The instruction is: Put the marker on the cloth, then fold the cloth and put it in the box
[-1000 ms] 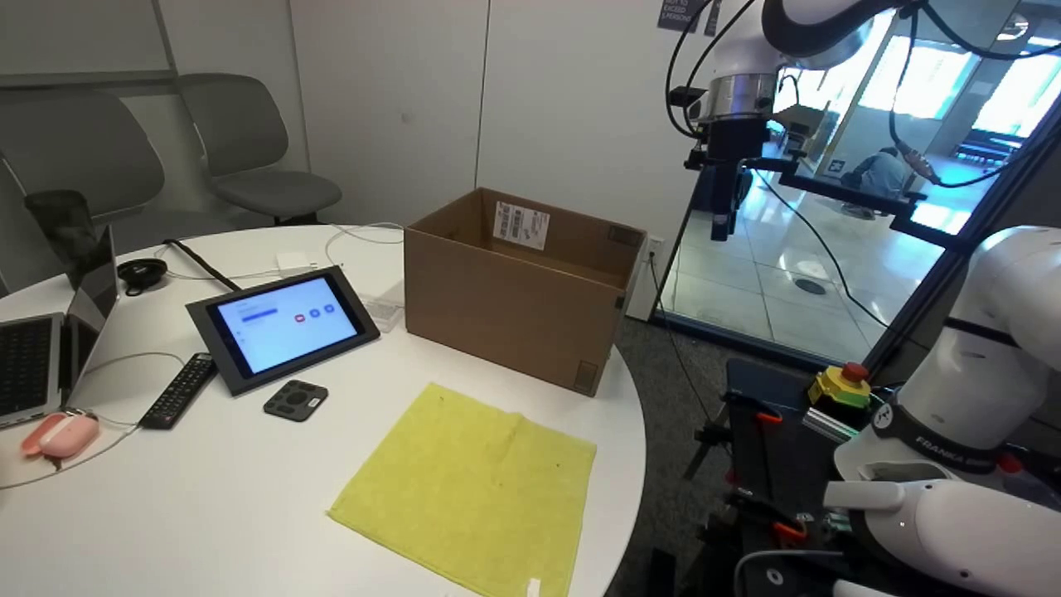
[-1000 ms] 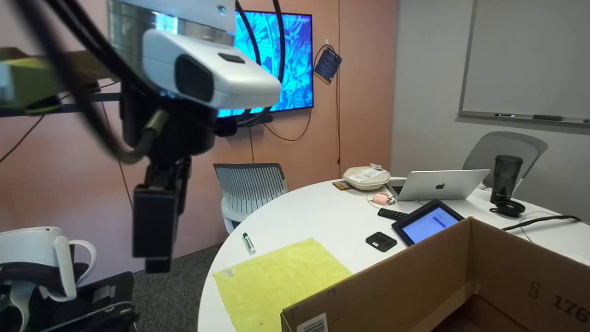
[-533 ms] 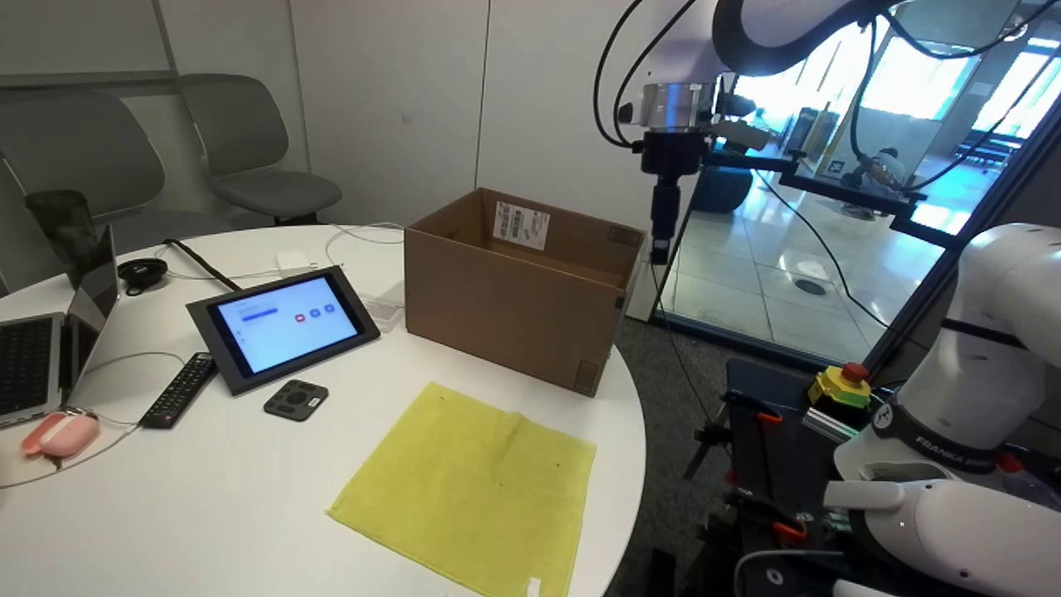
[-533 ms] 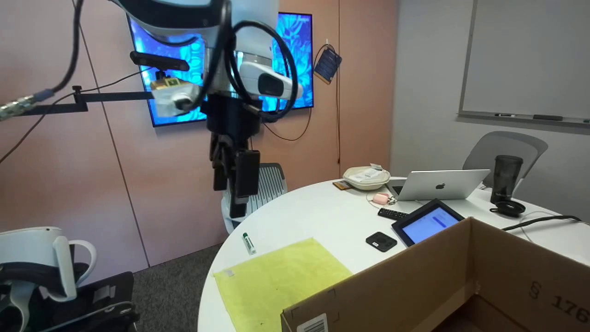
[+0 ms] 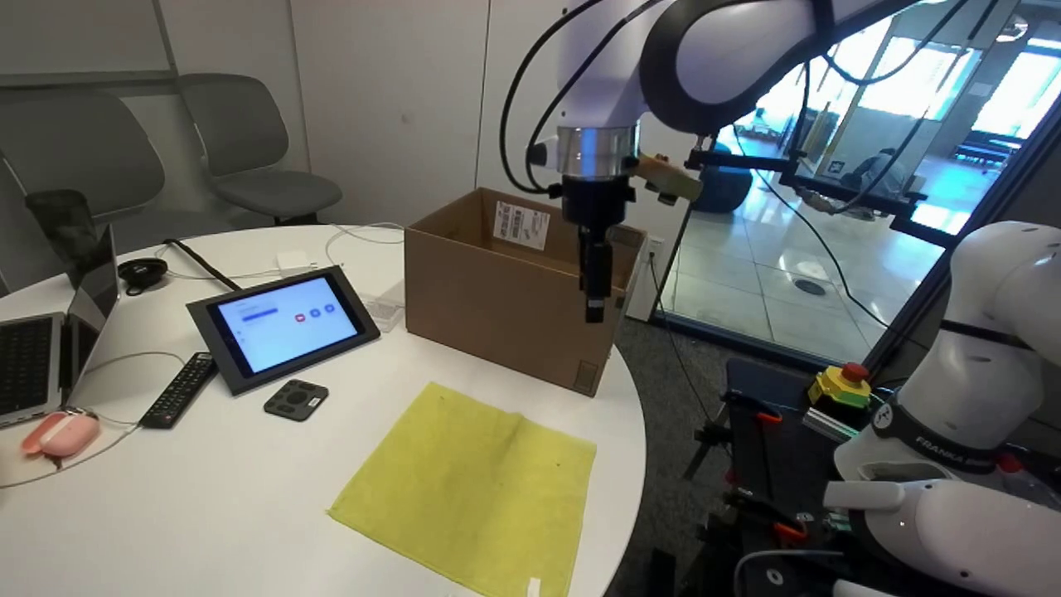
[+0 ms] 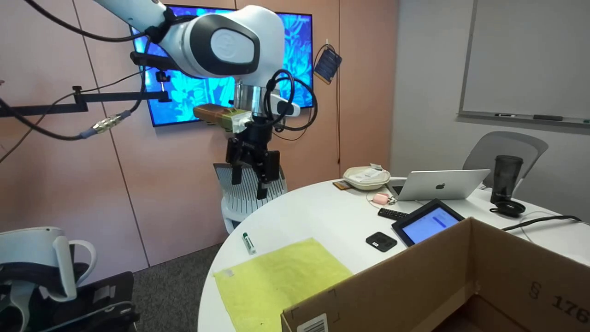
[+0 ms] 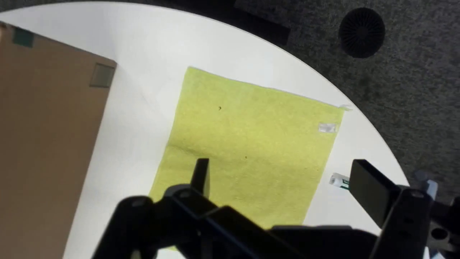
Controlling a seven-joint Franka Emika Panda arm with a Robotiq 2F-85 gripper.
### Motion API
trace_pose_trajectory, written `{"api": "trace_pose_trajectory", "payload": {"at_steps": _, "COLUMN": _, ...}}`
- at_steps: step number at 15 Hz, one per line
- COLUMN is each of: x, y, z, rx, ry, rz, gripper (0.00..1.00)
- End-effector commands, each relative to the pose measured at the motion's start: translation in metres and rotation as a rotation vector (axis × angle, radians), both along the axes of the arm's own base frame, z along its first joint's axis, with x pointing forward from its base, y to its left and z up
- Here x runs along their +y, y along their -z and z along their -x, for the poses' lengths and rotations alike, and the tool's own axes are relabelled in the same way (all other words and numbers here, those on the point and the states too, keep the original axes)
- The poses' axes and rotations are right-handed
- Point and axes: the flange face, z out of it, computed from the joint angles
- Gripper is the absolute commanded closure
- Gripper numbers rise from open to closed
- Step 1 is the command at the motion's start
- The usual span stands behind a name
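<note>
On the table (image 6: 295, 216), just beside the cloth (image 5: 472, 489), lies the marker (image 6: 249, 243), so your first placement isn't done. The cloth lies unfolded, with folding and boxing both left. Your gripper (image 7: 280, 176) hangs above, its fingers spread and holding nothing, though its height is hard to judge. The box (image 5: 497, 307) stands open near the cloth for your last step.

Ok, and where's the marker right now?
In an exterior view, left of centre, the marker lies on the white table, just beside the yellow cloth, not on it.
</note>
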Motion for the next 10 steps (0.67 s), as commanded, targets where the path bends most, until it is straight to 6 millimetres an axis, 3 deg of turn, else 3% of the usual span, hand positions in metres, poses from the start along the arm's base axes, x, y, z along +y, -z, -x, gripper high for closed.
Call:
{"api": "trace_pose_trajectory", "payload": {"at_steps": 1, "x": 0.055, "y": 0.019, "z": -0.028, "rx": -0.001, "ry": -0.106, "rz": -0.027, "gripper": 0.0}}
{"api": "trace_pose_trajectory", "payload": {"at_steps": 5, "x": 0.121, "y": 0.058, "z": -0.035, "rx": 0.012, "ry": -0.197, "rz": -0.057, "gripper": 0.0}}
{"api": "trace_pose_trajectory", "payload": {"at_steps": 10, "x": 0.183, "y": 0.116, "z": -0.035, "rx": 0.015, "ry": -0.293, "rz": -0.076, "gripper": 0.0}}
